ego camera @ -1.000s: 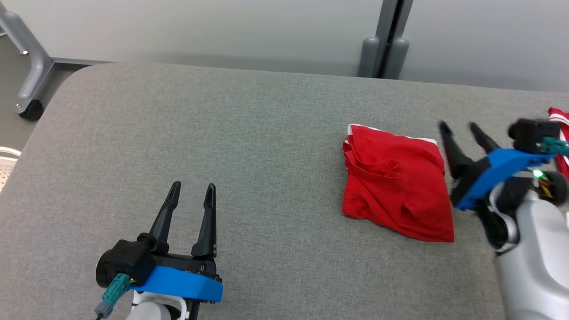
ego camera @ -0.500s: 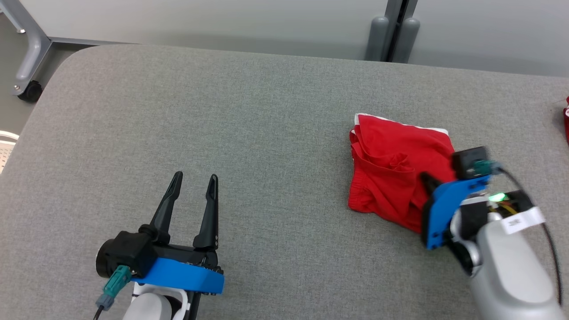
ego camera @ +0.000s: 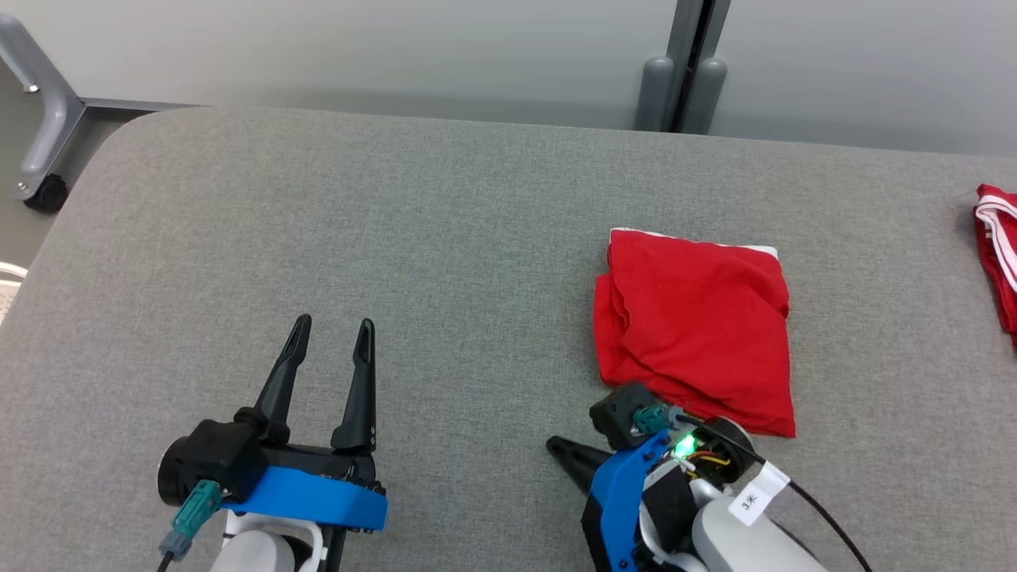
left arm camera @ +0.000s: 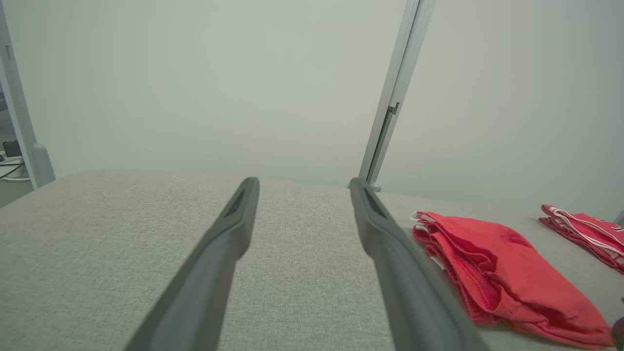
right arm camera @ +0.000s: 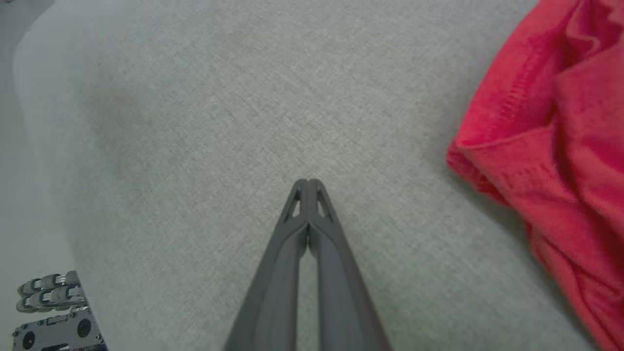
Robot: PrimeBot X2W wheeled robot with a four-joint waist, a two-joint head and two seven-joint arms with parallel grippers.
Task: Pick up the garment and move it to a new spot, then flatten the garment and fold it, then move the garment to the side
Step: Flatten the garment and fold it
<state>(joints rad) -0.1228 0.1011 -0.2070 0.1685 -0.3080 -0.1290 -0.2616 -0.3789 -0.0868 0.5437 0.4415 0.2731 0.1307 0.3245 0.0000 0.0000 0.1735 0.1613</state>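
Observation:
The garment (ego camera: pixel 695 326) is red, folded into a rough square with a thin white edge at its far side, lying on the grey table (ego camera: pixel 445 238) right of centre. It also appears in the left wrist view (left arm camera: pixel 497 263) and the right wrist view (right arm camera: pixel 560 126). My right gripper (ego camera: pixel 554 447) is shut with nothing between its fingers, low at the near side, pointing left, just in front of the garment's near-left corner and apart from it; its joined tips (right arm camera: pixel 308 184) hover over bare fabric. My left gripper (ego camera: pixel 332 330) stands open at the lower left, empty (left arm camera: pixel 302 185).
A second red cloth with white stripes (ego camera: pixel 997 254) lies at the table's right edge (left arm camera: pixel 582 229). A grey post (ego camera: pixel 675 83) stands behind the far edge, and a wheeled metal leg (ego camera: pixel 40 159) stands off the far left corner.
My right gripper has shut and swung from beside the garment's right edge round to its near-left corner. The garment now lies flatter and smoother. The head camera has shifted slightly.

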